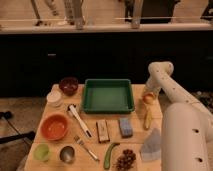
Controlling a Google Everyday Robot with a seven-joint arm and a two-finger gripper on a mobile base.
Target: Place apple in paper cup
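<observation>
Apple (149,99) lay at the tabletop's (115,118) right edge, the gripper (148,93) directly over it; whether it had clamped could not be told. Firm, smooth and light, it probably suited a pinch across its widest middle. Paper cup (53,98) stood near the far-left corner.

My gripper (148,93) hangs low over the table's (114,119) right side, directly at the apple (149,99), beside the green tray (106,95); the paper cup (53,97) stands well apart, left.
</observation>
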